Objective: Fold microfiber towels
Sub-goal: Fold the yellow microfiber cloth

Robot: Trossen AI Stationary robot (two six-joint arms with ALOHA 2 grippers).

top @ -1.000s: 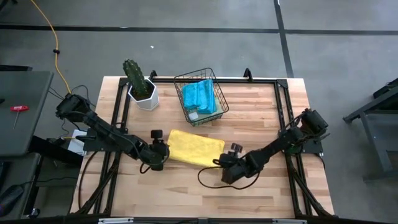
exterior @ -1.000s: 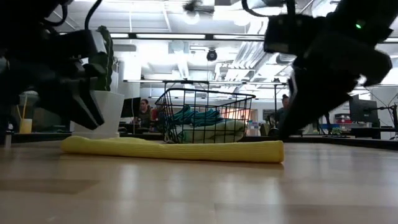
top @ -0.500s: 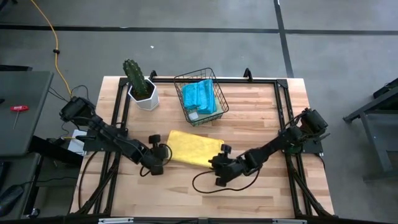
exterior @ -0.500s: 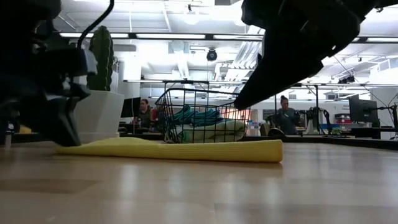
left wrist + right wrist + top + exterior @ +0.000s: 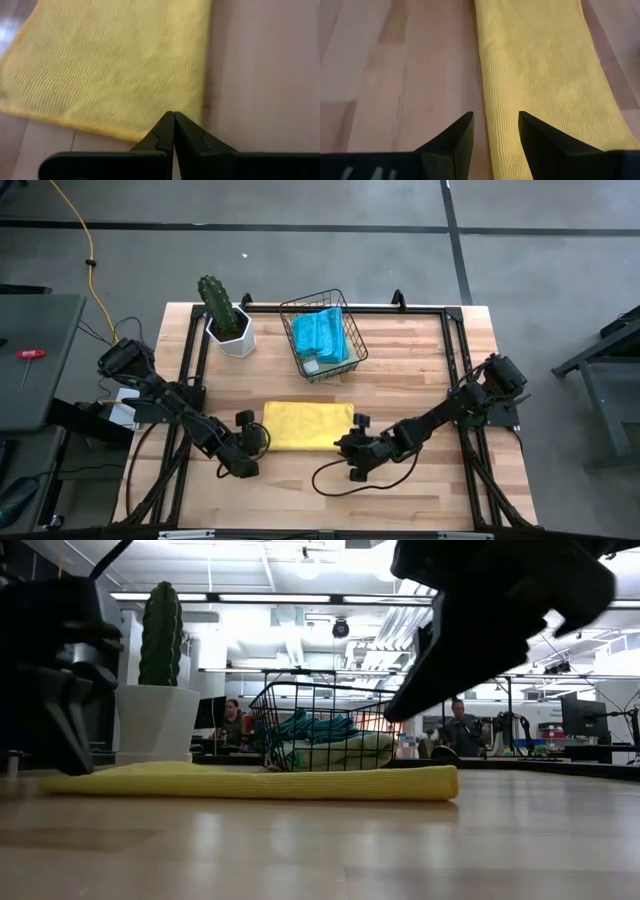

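The yellow towel [image 5: 308,426] lies flat near the middle of the table [image 5: 420,360], folded into a strip, with the wire basket [image 5: 322,338] of blue towels [image 5: 320,332] behind it and a potted cactus [image 5: 222,315] off to one side. It looks light, soft and limp, so it should drape and sag when lifted and may slide on the smooth wood; a corner or a doubled edge is probably the best place to pinch it. The left gripper [image 5: 173,131] sits at the towel's left near corner with its fingers pressed together, though I cannot tell whether any cloth is caught between them. The right gripper [image 5: 495,135] hovers at the towel's right end, fingers apart, straddling its edge.
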